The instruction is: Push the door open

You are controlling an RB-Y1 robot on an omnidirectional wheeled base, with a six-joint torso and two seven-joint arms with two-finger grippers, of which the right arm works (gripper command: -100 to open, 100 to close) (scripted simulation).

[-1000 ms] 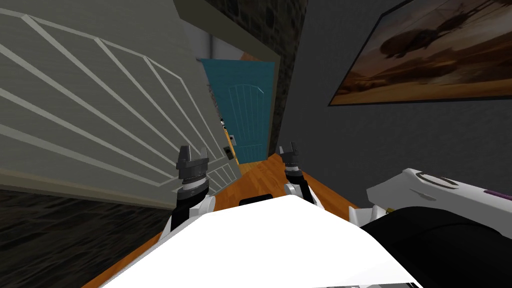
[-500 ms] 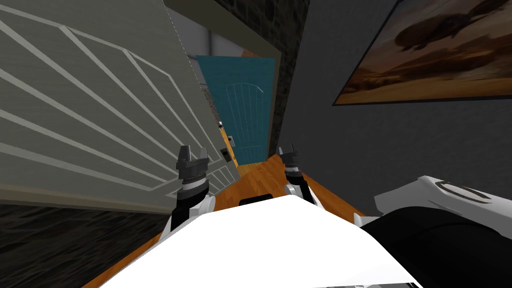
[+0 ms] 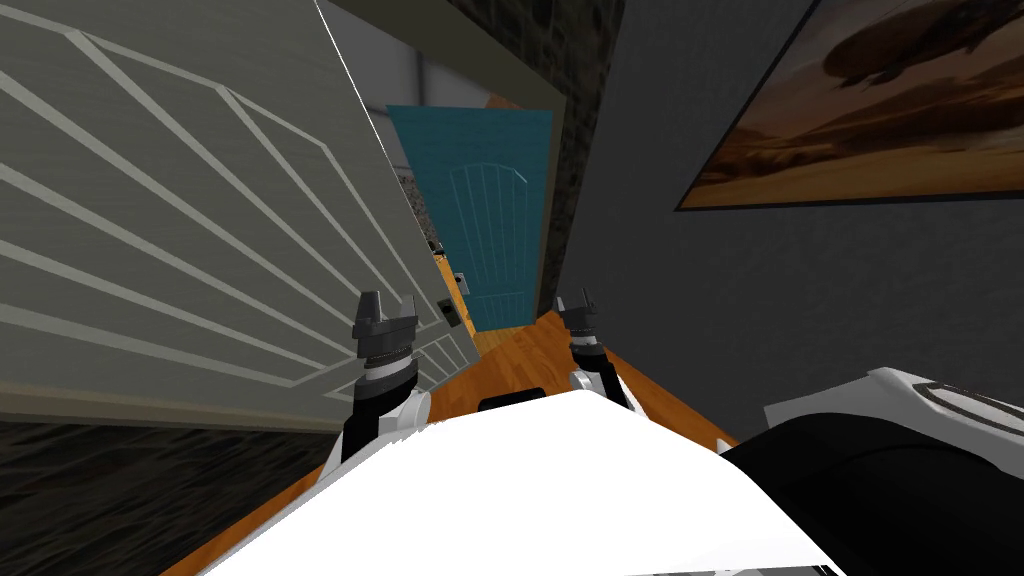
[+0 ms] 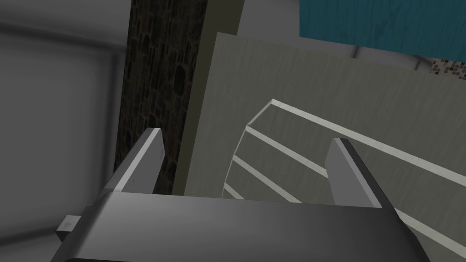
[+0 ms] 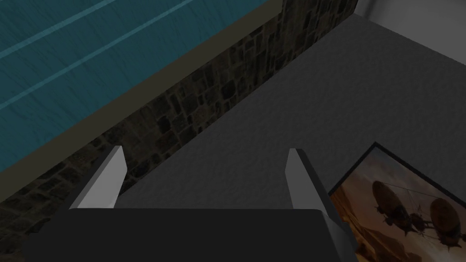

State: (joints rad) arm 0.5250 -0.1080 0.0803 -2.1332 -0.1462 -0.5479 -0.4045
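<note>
The grey-green panelled door [image 3: 200,220] with pale raised strips stands ajar on my left, its free edge [image 3: 400,200] slanting down to a dark latch plate [image 3: 451,311]. My left gripper [image 3: 385,312] is open, held well short of the door's upper panel. In the left wrist view the left gripper [image 4: 245,136] stands open before the same door [image 4: 346,104], with nothing between its fingers. My right gripper [image 3: 578,302] is held beside the gap, also open [image 5: 205,151], pointing at a grey wall.
Through the gap a teal door [image 3: 495,220] stands at the end of an orange wood floor [image 3: 520,350]. A dark stone wall [image 3: 575,120] and door frame [image 3: 480,50] border the opening. A grey wall with a framed picture [image 3: 880,110] runs close on the right.
The grey-green door's free edge sits a little further left in my view. My view has shifted a little; both grippers keep their places.
</note>
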